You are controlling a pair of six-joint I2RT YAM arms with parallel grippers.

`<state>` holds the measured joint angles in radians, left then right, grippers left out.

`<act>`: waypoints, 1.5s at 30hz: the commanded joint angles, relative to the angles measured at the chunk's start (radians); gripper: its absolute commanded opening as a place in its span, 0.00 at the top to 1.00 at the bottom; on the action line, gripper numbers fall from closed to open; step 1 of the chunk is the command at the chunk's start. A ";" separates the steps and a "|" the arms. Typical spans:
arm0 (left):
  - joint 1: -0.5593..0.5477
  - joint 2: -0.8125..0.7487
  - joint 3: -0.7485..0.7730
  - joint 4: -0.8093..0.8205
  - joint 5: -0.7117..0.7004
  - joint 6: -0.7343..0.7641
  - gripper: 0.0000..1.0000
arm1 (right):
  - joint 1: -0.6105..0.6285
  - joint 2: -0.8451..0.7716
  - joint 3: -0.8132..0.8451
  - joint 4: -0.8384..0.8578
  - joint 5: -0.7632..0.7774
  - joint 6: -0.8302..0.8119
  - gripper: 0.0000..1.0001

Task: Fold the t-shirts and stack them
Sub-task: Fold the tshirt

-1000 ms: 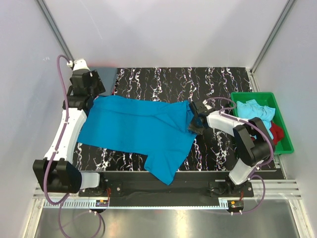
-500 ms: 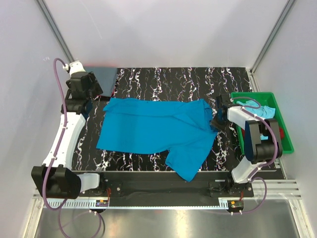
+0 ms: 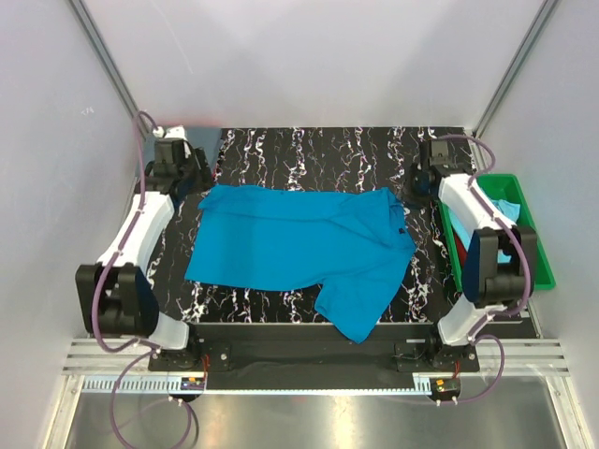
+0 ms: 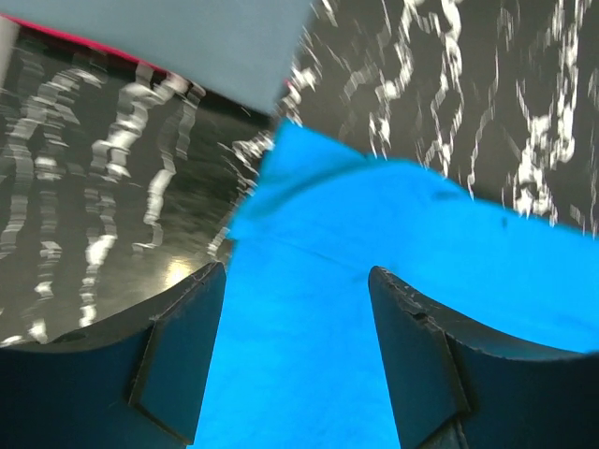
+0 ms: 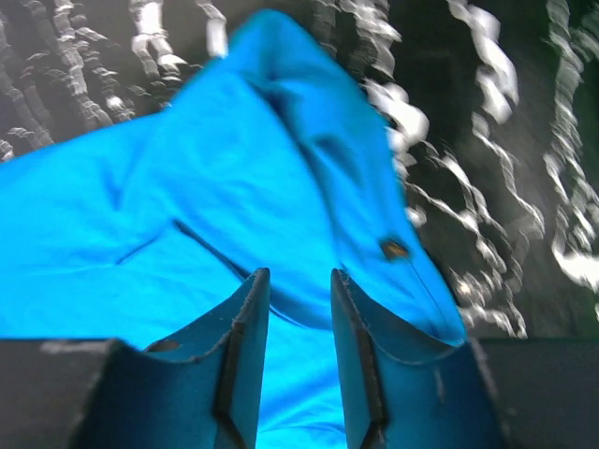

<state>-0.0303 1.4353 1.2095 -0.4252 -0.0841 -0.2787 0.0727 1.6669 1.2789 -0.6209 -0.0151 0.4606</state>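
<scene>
A bright turquoise-blue t-shirt [image 3: 299,243] lies spread on the black marbled table, with one sleeve reaching toward the near edge. My left gripper [image 3: 192,182] hangs open just over the shirt's back-left corner [image 4: 309,215], nothing between its fingers [image 4: 298,271]. My right gripper [image 3: 418,187] is beside the shirt's back-right corner, jaws a little apart and empty [image 5: 299,274], with the cloth [image 5: 234,168] lying below them. A folded slate grey-blue t-shirt [image 4: 159,37] sits at the back left corner [image 3: 203,140]. A light aqua t-shirt [image 3: 504,208] lies in the tray.
A green plastic tray [image 3: 540,257] stands at the right edge of the table, partly covered by my right arm. White walls close in the table at the back and sides. A red edge [image 4: 122,51] shows under the grey-blue shirt.
The turquoise shirt was dragged to the right and now lies still. My right gripper has let go of it and moved back to the far right. My left arm has shifted toward the shirt's corner.
</scene>
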 commanded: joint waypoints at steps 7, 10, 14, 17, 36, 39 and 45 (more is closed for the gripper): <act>0.076 0.235 0.166 -0.006 0.159 0.076 0.32 | -0.001 0.275 0.243 0.018 -0.207 -0.253 0.53; 0.079 0.319 0.249 -0.050 0.187 0.113 0.33 | -0.002 0.312 0.298 0.016 -0.128 -0.273 0.53; 0.079 0.387 0.283 -0.070 0.185 0.110 0.33 | -0.002 0.385 0.399 0.016 -0.137 -0.272 0.55; 0.078 0.447 0.308 -0.066 0.216 0.099 0.34 | -0.001 0.428 0.433 0.012 -0.161 -0.258 0.57; 0.052 0.629 0.280 -0.029 0.087 0.102 0.34 | -0.060 0.461 0.396 0.082 -0.098 -0.163 1.00; 0.035 0.640 0.269 -0.037 0.034 0.127 0.34 | -0.112 0.415 0.301 0.205 -0.221 -0.126 1.00; 0.035 0.659 0.259 -0.043 0.009 0.138 0.34 | -0.149 0.393 0.181 0.398 -0.393 -0.063 0.97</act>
<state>0.0040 2.0686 1.4784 -0.4721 -0.0311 -0.1616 -0.0700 2.1170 1.4719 -0.3622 -0.3012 0.3546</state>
